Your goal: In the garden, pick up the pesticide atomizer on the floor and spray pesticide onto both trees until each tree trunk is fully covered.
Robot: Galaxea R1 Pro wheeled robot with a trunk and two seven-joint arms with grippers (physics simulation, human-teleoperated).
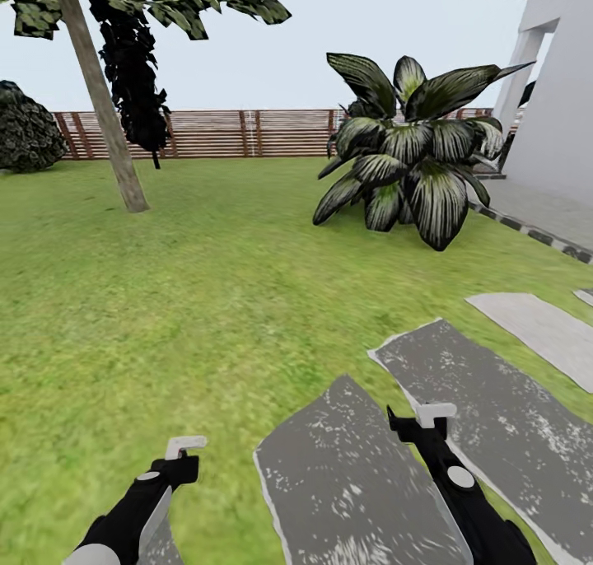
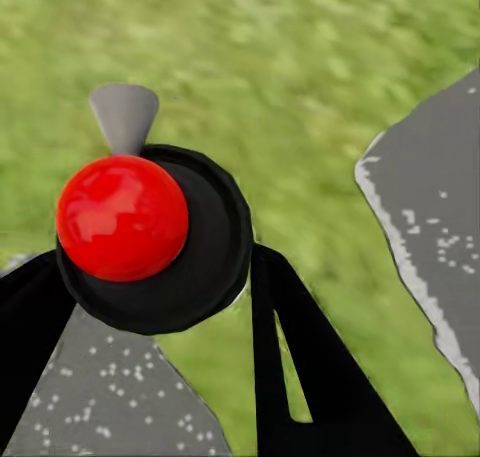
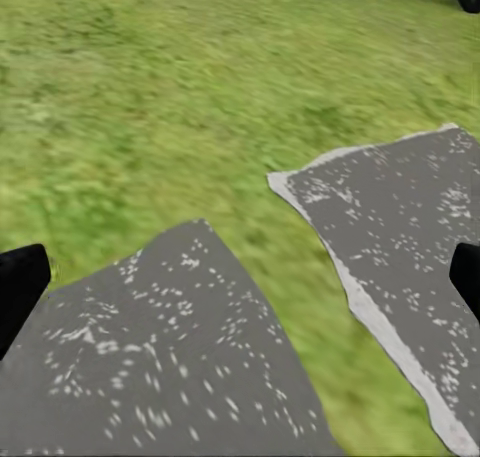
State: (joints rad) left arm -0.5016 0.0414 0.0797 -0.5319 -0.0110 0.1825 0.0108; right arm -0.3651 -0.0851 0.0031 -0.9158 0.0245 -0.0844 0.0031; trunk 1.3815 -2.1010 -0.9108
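Left gripper (image 1: 185,447) and right gripper (image 1: 435,414) hang over lawn (image 1: 206,301) and stepping stones (image 1: 354,483), the left holding the pesticide atomizer, the right touching nothing. Right jaws stand spread, empty; the left's opening cannot be judged. One tree trunk (image 1: 103,104) stands well ahead, left.

No readable text, labels, brands, nums or signs anywhere in these views.
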